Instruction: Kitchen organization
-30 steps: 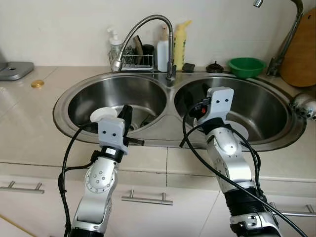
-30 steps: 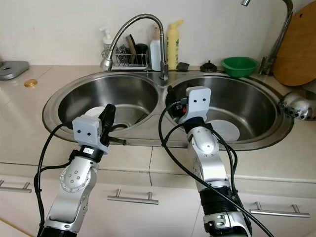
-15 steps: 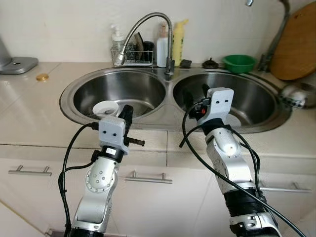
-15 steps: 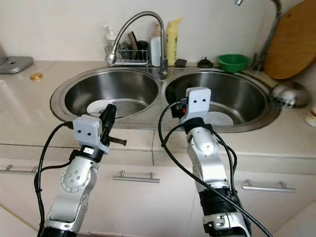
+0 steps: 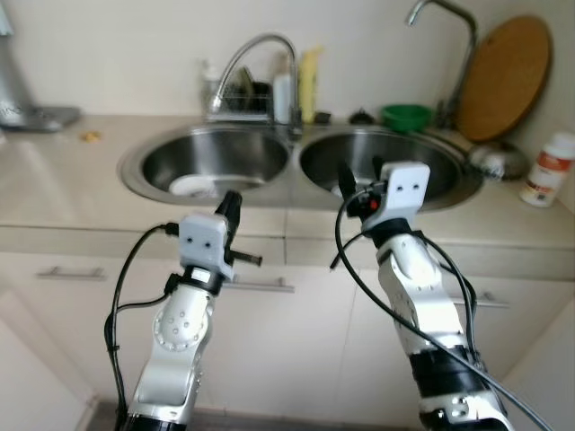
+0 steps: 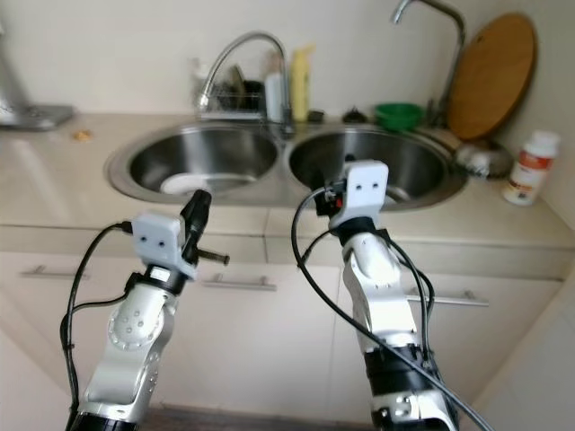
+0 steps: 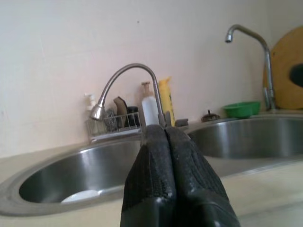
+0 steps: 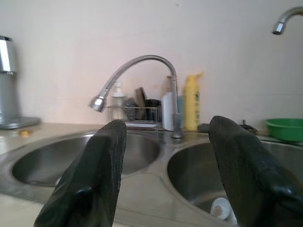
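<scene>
Both tools hang short of the desk edge, the left tool (image 5: 232,208) pinched closed on nothing, the right tool (image 8: 165,165) spread wide and empty. Ahead of the left one, a white plate (image 5: 191,186) lies flat in the left basin of the sink (image 5: 135,162), so that arm looks nearer.

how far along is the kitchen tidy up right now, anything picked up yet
Nothing looks put away yet. The left gripper is shut with nothing in it, and the right gripper is open and empty; both are held in front of the counter. A white dish sits in the left basin of the sink, a green bowl stands behind the right basin, and a white bottle stands on the counter.
</scene>
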Available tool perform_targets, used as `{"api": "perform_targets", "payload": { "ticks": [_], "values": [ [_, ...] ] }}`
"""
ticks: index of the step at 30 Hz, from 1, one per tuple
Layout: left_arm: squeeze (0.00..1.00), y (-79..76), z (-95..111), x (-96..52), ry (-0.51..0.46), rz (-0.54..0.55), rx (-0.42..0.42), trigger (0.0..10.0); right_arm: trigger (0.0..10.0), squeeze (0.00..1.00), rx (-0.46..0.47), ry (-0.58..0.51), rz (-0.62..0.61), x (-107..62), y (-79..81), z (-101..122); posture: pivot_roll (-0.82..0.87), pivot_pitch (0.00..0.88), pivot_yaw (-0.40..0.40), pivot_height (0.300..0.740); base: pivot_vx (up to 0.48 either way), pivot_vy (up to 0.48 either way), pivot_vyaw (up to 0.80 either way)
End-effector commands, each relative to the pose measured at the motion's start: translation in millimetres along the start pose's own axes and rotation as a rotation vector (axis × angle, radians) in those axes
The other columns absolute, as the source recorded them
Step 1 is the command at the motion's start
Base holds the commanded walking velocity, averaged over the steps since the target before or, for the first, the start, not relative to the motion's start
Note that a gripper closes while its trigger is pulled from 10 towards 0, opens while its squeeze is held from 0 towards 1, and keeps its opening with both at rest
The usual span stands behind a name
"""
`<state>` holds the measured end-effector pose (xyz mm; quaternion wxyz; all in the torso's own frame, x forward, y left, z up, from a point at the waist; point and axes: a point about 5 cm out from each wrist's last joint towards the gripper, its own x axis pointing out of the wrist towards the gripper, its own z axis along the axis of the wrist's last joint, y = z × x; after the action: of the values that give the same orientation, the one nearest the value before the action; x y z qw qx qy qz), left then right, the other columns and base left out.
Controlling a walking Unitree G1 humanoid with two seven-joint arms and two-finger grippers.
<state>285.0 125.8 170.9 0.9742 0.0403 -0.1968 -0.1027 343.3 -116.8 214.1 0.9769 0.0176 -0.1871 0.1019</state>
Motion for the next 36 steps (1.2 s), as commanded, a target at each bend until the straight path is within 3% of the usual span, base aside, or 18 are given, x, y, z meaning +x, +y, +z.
{"api": "perform_targets", "payload": {
  "ticks": [1, 13, 36],
  "values": [
    [0.00, -0.1, 4.5, 4.2, -0.018, -0.010, 0.005, 10.0, 10.0, 0.00, -0.006, -0.007, -0.002, 1.6, 0.6, 2.9, -0.07, 0.000, 0.029, 0.740, 0.000, 0.000, 0.00],
    [0.00, 0.2, 2.6, 3.8, -0.010, -0.002, -0.013, 10.0, 10.0, 0.00, -0.021, 0.011, -0.015, -0.2, -1.0, -0.6, -0.08, 0.000, 0.029, 0.740, 0.000, 0.000, 0.00],
    [0.00, 0.5, 3.1, 6.1, -0.015, -0.012, -0.011, 10.0, 10.0, 0.00, -0.023, 0.020, -0.028, -0.6, -1.4, -4.1, -0.07, 0.000, 0.033, 0.740, 0.000, 0.395, 0.00]
  ]
}}
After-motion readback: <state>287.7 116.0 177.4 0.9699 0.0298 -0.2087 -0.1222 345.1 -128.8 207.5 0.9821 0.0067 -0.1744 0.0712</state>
